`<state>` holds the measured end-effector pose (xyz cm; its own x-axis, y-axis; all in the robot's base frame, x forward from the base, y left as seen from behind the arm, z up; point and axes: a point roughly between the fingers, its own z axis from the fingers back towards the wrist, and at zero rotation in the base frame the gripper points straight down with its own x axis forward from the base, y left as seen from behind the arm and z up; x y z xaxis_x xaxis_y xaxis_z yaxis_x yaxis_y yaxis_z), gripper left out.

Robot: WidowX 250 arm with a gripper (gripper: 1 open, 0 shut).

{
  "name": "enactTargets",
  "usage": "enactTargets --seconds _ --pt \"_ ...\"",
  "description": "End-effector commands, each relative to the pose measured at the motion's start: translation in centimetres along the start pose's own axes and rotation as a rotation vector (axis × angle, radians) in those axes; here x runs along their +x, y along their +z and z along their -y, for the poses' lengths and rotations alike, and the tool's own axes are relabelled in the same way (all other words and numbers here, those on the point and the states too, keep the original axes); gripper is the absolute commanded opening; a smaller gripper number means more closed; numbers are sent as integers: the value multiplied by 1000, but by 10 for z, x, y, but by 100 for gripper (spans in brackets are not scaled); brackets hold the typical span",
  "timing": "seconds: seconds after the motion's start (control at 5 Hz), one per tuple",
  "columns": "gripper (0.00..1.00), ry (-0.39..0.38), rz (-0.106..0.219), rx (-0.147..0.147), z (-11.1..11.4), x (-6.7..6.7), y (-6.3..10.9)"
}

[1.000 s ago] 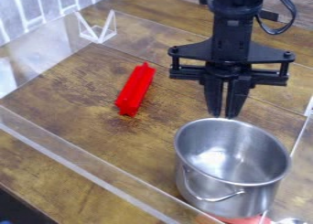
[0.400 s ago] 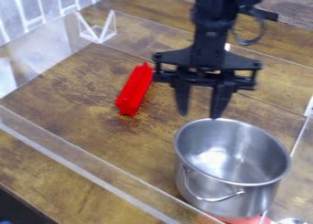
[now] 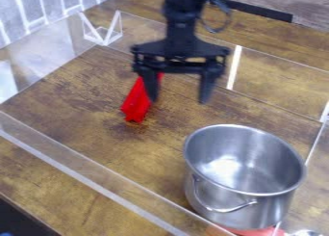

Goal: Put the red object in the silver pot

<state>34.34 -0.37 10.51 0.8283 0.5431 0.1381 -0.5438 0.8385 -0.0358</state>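
The red object (image 3: 137,97), an elongated bright red block, lies on the wooden table at centre left, partly covered by my gripper's left finger. My gripper (image 3: 180,86) hangs pointing down just right of the block, open wide with nothing between its fingers. One finger (image 3: 152,84) stands at the block's upper end, the other (image 3: 211,86) well to the right. The silver pot (image 3: 244,172), shiny and round with a small loop handle at its front, stands empty at the lower right, apart from the gripper.
Clear acrylic walls (image 3: 64,148) fence the wooden table on the left and front. A small clear triangular stand (image 3: 100,28) sits at the back left corner. A red-and-white thing (image 3: 302,232) peeks in at the bottom right edge.
My gripper has moved left from above the pot toward the red block and dropped a little. Its jaws have spread from nearly shut to wide open. Block and pot have not moved.
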Motion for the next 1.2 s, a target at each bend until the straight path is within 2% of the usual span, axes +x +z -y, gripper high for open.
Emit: enactTargets --seconds 0.0,0.2,0.4,0.8,1.0 --pt "100 24 49 -28 -25 24 6" --pt "100 71 42 -33 -31 45 -4" --pt "100 103 32 -37 -32 60 -11" --pt "100 90 -13 -55 -2 33 -42" --pt "100 99 -18 -69 -13 49 -60"
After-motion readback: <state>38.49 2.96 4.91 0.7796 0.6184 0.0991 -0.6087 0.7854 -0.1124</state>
